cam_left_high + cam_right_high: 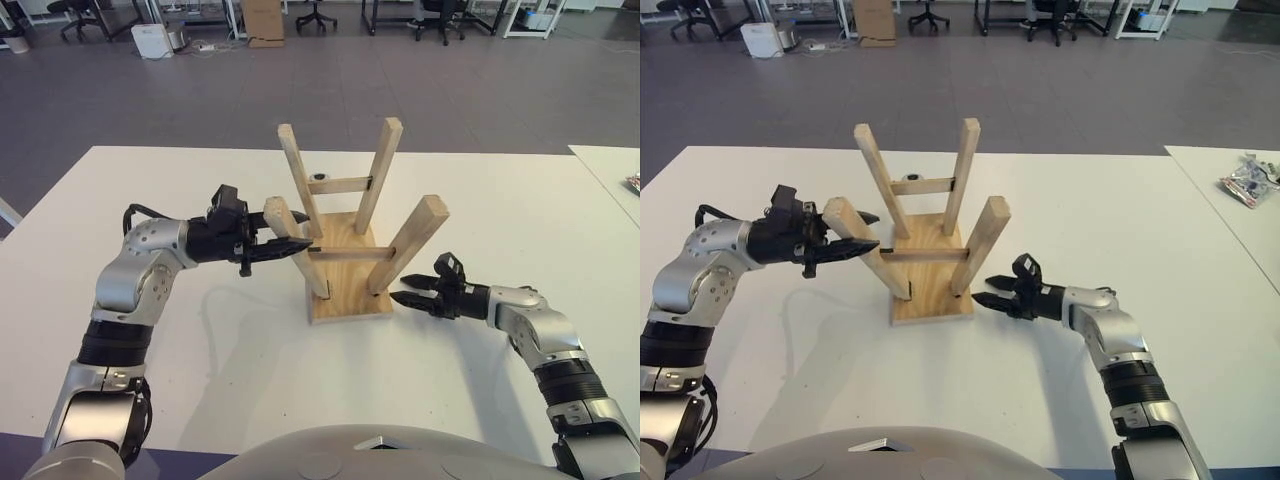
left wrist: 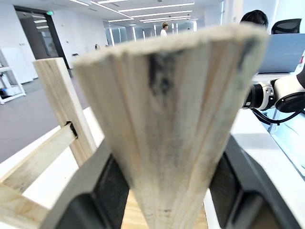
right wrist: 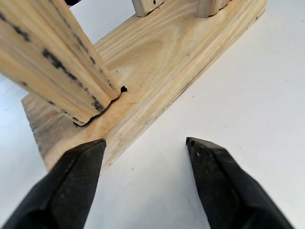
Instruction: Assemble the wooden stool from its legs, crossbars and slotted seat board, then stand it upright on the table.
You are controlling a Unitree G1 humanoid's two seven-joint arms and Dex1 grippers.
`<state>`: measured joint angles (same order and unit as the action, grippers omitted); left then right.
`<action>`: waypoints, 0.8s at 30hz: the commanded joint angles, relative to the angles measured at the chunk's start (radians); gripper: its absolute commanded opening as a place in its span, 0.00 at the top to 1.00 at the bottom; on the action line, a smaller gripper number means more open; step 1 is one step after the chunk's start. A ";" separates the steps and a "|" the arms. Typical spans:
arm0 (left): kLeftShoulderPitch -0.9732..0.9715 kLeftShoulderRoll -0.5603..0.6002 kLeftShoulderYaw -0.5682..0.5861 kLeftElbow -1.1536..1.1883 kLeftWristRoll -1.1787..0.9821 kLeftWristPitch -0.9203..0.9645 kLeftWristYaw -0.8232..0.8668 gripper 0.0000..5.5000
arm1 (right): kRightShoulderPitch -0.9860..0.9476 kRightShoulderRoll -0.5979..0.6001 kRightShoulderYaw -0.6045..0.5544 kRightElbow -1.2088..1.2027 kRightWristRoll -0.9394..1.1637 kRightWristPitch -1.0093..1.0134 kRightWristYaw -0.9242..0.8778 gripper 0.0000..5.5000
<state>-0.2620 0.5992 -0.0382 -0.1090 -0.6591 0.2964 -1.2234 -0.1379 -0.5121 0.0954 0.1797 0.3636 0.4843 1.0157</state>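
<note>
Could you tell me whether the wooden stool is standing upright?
No, the pale wooden stool is upside down: its slotted seat board lies flat on the white table, legs pointing up.

Grey floor (image 1: 450,90); white table (image 1: 120,190); office chairs (image 1: 75,18), cardboard box (image 1: 263,20) far back; ceiling strip lights (image 2: 143,8).

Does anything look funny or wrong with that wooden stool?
Yes. The stool is upside down: its seat board lies flat on the table, and its four legs stick up, leaning different ways. The left tool is gripping the near-left leg.
</note>
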 commanded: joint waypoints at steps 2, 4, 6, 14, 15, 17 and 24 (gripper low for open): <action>0.170 -0.026 -0.165 0.078 0.199 0.008 0.113 0.63 | 0.005 0.024 0.037 -0.036 -0.009 -0.013 0.014 0.42; 0.163 -0.029 -0.177 0.096 0.203 -0.011 0.120 0.63 | 0.003 0.027 0.043 -0.042 -0.013 -0.013 0.016 0.42; 0.160 -0.037 -0.178 0.105 0.188 -0.010 0.131 0.63 | 0.002 0.029 0.047 -0.049 -0.013 -0.012 0.016 0.42; 0.163 -0.043 -0.173 0.118 0.168 -0.057 0.079 0.46 | -0.001 0.046 0.050 -0.055 -0.015 -0.017 0.003 0.42; 0.161 -0.055 -0.167 0.124 0.173 -0.065 0.088 0.43 | -0.001 0.047 0.050 -0.055 -0.015 -0.017 0.002 0.42; 0.161 -0.073 -0.149 0.133 0.191 -0.091 0.110 0.38 | -0.003 0.046 0.045 -0.050 -0.015 -0.022 0.003 0.42; 0.328 0.038 -0.132 -0.012 0.221 -0.115 0.049 0.15 | 0.001 0.003 0.011 -0.065 -0.010 -0.019 0.016 0.42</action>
<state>0.0098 0.5773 -0.1813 -0.0657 -0.4588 0.1878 -1.1453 -0.1352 -0.4918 0.1193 0.1333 0.3504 0.4615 1.0280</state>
